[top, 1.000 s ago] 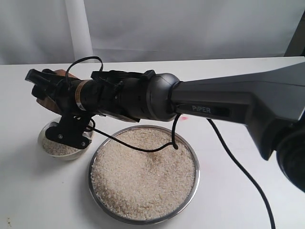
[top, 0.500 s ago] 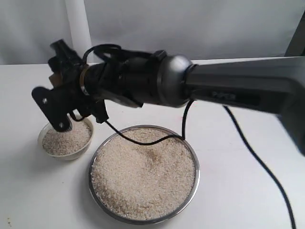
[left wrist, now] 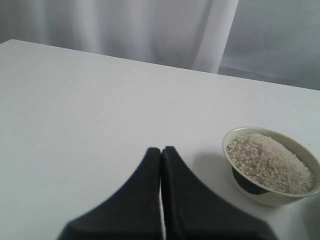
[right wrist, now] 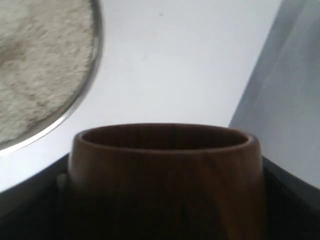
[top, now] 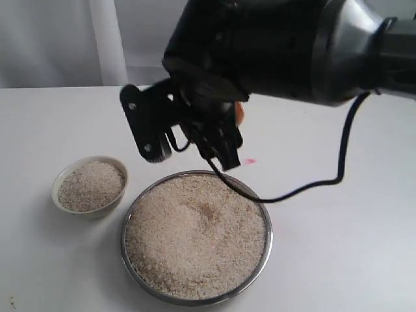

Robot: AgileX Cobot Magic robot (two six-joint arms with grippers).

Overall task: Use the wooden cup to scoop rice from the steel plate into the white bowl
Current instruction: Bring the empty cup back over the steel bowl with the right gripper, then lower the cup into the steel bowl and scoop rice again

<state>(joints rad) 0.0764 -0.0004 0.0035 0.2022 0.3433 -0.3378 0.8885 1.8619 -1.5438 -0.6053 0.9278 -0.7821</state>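
Two states we noted: the right end effector (right wrist: 163, 202) pinched the wooden cup (right wrist: 165, 165) aloft near the steel plate (top: 195, 301) heaped with rice (top: 195, 240), and the left end effector (left wrist: 161, 165) was pressed together near the white bowl (left wrist: 272, 199)

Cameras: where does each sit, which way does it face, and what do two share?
Exterior view: off the arms, looking down at the steel plate of rice and the white bowl; right arm fills the top.
Left wrist view: low over the table, facing the white bowl; shut jaws show.
Right wrist view: behind the wooden cup in its jaws, facing the steel plate.
Exterior and left wrist share the white bowl.
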